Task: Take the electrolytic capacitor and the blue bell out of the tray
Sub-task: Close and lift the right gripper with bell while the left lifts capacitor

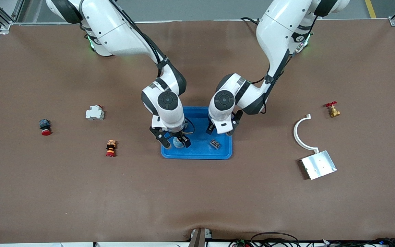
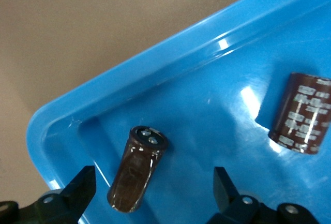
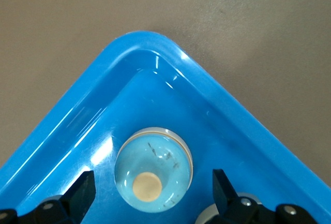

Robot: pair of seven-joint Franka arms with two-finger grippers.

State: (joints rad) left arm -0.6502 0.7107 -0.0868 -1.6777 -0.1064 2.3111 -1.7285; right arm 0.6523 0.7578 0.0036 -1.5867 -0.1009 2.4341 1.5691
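Two brown capacitors (image 2: 138,168) lie in the blue tray (image 1: 197,152), one bearing pale print too small to read. Left gripper (image 2: 154,193) hangs released over one; right gripper (image 3: 154,192), fingers spread, over the unlabelled bell (image 3: 153,169) in the tray's corner.

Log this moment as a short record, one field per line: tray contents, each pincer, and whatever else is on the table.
tray: blue tray at table centre
bell: pale dome in the tray corner toward the right arm's end
capacitors: two brown cylinders, one by a tray corner, the other apart from it
right pincer: open, over the bell
left pincer: open, over the tray
right arm's end: two red push buttons, white block
left arm's end: brass valve, white curved bracket, metal plate
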